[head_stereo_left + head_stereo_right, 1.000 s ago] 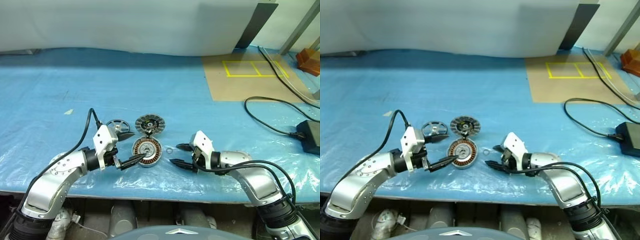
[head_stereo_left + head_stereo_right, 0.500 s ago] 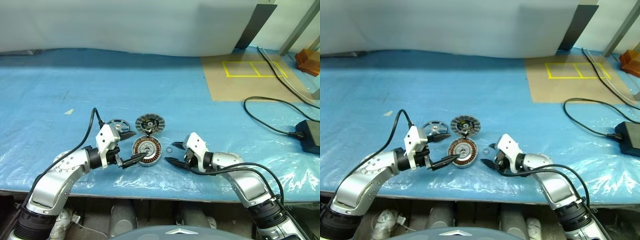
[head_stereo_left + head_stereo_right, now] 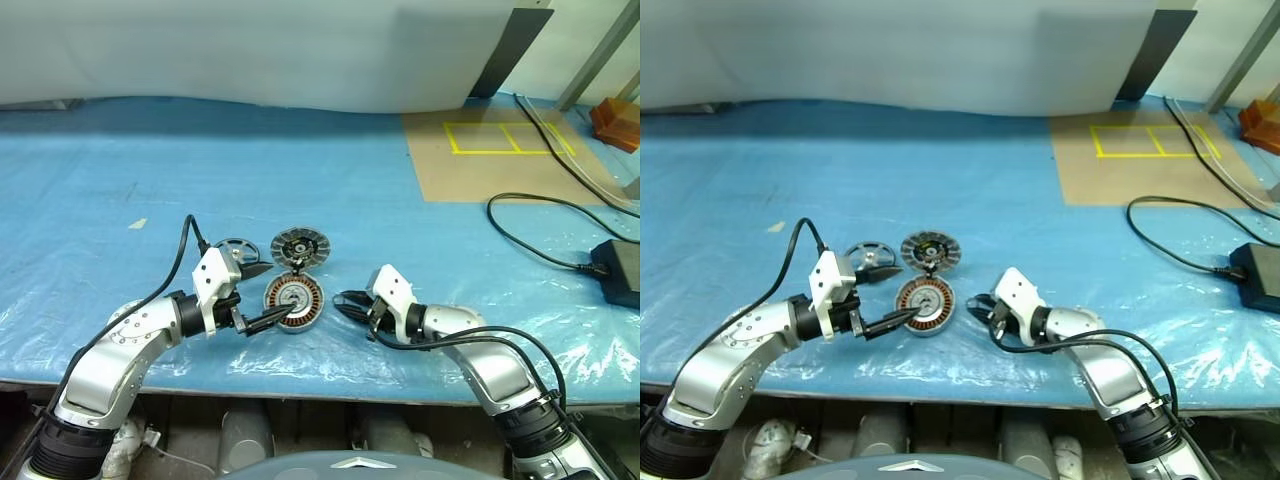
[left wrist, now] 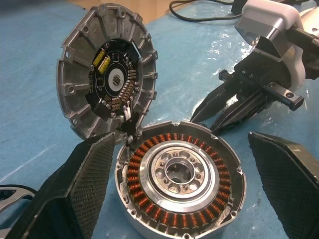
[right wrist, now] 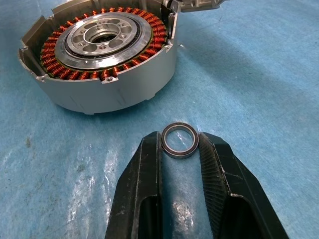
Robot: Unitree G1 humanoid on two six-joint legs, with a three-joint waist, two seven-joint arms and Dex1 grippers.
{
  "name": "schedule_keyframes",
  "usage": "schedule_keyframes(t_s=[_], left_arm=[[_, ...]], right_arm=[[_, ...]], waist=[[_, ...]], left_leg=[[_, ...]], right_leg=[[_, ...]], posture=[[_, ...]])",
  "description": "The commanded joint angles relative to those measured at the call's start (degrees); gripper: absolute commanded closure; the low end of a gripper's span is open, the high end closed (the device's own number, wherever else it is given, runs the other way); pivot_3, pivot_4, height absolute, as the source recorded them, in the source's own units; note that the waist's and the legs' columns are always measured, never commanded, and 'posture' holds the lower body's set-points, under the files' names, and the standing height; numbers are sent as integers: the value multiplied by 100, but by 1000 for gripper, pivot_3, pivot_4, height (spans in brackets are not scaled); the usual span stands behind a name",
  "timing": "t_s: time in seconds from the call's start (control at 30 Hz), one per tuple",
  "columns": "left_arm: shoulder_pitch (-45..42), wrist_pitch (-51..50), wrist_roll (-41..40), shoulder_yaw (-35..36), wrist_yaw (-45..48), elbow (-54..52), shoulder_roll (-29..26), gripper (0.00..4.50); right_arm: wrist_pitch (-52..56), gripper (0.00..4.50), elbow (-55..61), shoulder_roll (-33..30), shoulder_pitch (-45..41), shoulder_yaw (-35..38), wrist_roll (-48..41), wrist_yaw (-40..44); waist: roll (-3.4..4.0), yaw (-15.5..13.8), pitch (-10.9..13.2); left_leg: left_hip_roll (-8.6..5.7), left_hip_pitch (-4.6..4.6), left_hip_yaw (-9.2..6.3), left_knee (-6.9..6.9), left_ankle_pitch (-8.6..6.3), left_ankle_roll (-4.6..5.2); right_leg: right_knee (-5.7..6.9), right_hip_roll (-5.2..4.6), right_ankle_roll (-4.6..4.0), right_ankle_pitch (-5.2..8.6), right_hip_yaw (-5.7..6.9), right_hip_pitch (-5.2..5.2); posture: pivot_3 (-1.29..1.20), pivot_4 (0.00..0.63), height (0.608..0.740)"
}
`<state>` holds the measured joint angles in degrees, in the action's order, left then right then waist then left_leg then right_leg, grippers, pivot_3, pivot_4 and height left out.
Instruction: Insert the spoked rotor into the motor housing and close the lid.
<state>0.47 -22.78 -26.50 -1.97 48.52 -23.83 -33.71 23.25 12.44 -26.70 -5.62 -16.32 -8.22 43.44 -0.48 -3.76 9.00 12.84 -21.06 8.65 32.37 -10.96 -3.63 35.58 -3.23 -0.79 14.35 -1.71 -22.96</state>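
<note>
Closing on a small dark metal ring, the right pincer has its two black fingers narrowed to either side of that ring, which lies on the blue-covered counter just beside the motor housing; the fingers appear to touch its rim, though whether the grip is firm cannot be told. The left pincer stands wide, its fingers flanking the housing without visibly clamping it (a steadying posture, by judgement). The housing sits uncovered, copper windings ringing an empty metal centre, so the spoked rotor is not yet installed: it lies flat on the counter beside the housing, on the left arm's side and behind the left fingers, untouched. The lid is swung back and stands tilted at the housing's far edge, its inner circuit face showing, apparently still joined there. Assessment: the task is at an early stage. Nothing required has been completed; rotor insertion and lid closure both remain. The ring seems a separate loose part, its role not evident. A black cable lies well apart on the right side.
</note>
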Motion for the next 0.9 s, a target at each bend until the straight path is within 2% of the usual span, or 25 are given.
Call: schedule_keyframes(t_s=[0.03,0.43,0.57,0.77,0.9], left_arm=[[-27,16,-71,78,33,-119,-43,0],[-151,128,-89,268,145,50,-124,0],[-143,203,-144,390,355,142,-269,0],[346,144,-526,631,869,-351,-662,0],[649,209,-524,555,949,-599,-731,0]], right_arm=[[190,3850,94,-42,84,-22,-127,114],[946,3850,1029,-381,-586,800,-1232,551],[986,3850,1054,-489,-739,645,-1309,758],[906,3850,670,-267,-1356,220,-1282,1034],[740,3850,268,-186,-1703,-131,-1116,1317]], waist=[[0,-2,0],[0,-14,0],[0,-15,0],[1,22,0],[1,10,0]], left_leg=[[0,0,0,0,0,0],[1,1,-1,4,0,0],[1,-1,-2,4,0,0],[2,-2,-2,1,0,0],[1,-3,-2,3,0,0]], right_leg=[[0,0,0,0,0,0],[7,1,0,0,-1,0],[6,2,0,0,1,0],[7,4,-1,0,1,-4],[7,2,-1,0,1,-4]], posture=[[0,150,740],[0,150,740],[0,150,740],[0,150,740],[0,150,740]])
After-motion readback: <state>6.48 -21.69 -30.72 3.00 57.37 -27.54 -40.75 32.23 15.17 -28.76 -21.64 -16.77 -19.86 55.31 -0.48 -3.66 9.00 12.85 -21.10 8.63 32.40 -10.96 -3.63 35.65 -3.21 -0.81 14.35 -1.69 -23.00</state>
